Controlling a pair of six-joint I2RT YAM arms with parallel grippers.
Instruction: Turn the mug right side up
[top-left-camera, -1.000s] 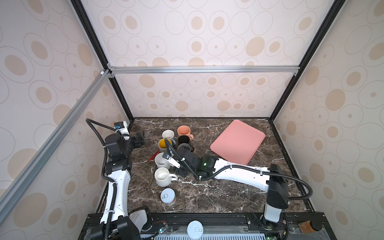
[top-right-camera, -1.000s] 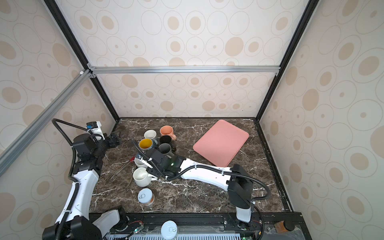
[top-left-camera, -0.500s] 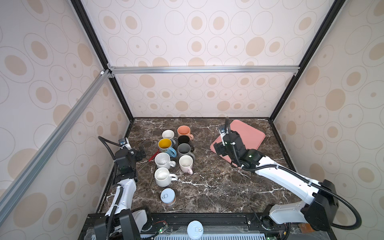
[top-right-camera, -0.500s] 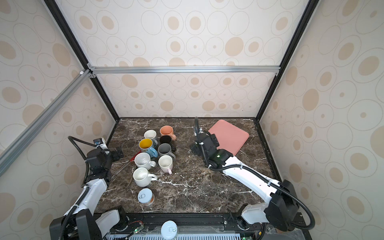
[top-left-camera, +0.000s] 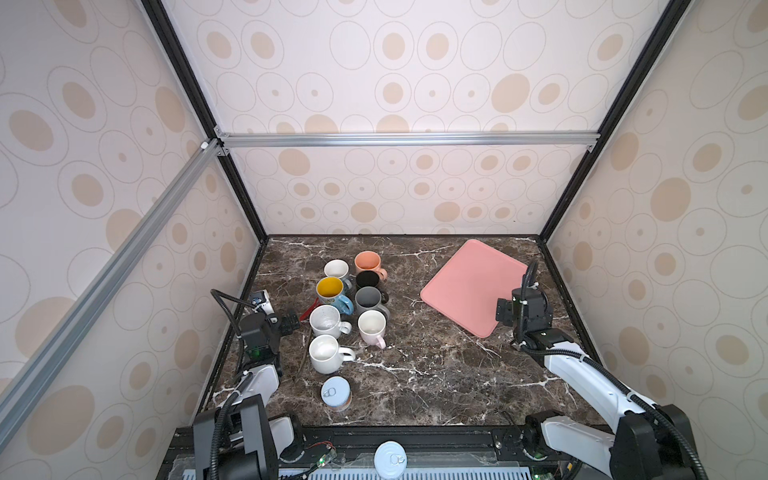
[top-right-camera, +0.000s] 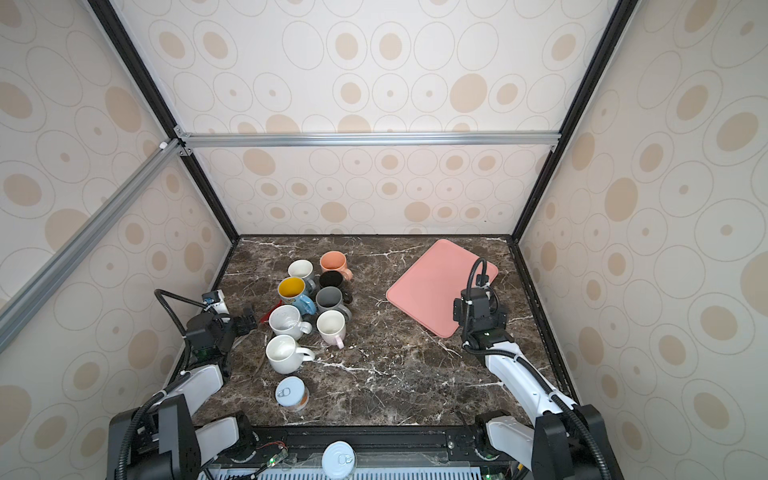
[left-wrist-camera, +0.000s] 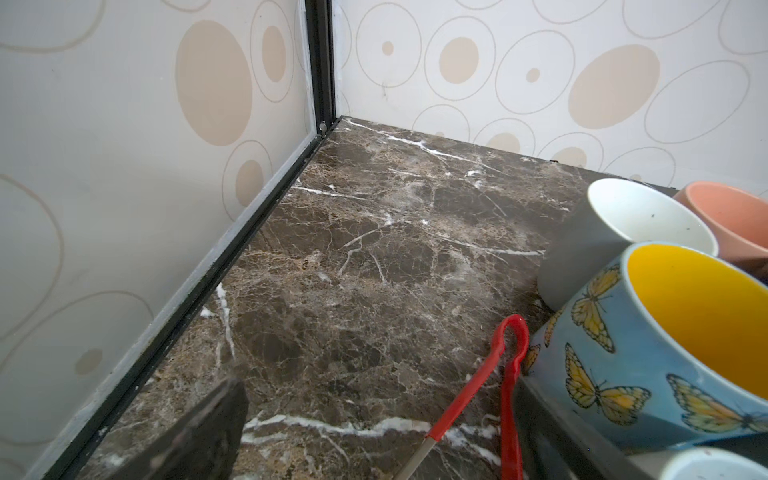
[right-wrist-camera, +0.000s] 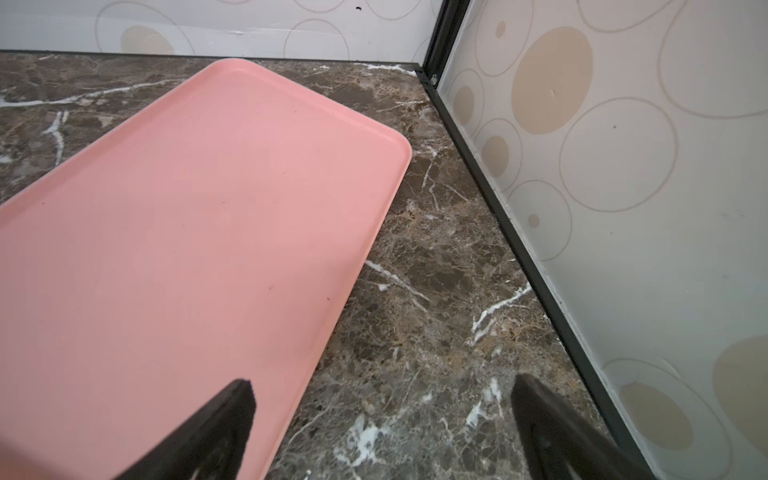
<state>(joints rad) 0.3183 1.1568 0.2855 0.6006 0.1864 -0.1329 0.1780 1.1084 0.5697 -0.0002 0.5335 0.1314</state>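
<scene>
The mug (top-left-camera: 371, 328) (top-right-camera: 331, 326), cream with a pink handle, stands upright with its mouth up at the right front of a cluster of several upright mugs. My left gripper (top-left-camera: 291, 324) (left-wrist-camera: 374, 436) is open and empty, low over the table just left of the cluster. Beside it stands the blue butterfly mug (left-wrist-camera: 665, 353). My right gripper (top-left-camera: 505, 309) (right-wrist-camera: 384, 411) is open and empty, far right, over the near corner of the pink tray (right-wrist-camera: 187, 228). Neither gripper touches a mug.
A red-handled tool (left-wrist-camera: 478, 386) (top-left-camera: 309, 309) lies between my left gripper and the mugs. A tin can (top-left-camera: 336, 392) stands in front of the cluster, and another can (top-left-camera: 390, 457) sits on the front rail. The walls stand close to both arms.
My right gripper opened, left the mug standing by the cluster and drew back to the right over the tray's corner. The left arm sank lower and drew back towards the front.
</scene>
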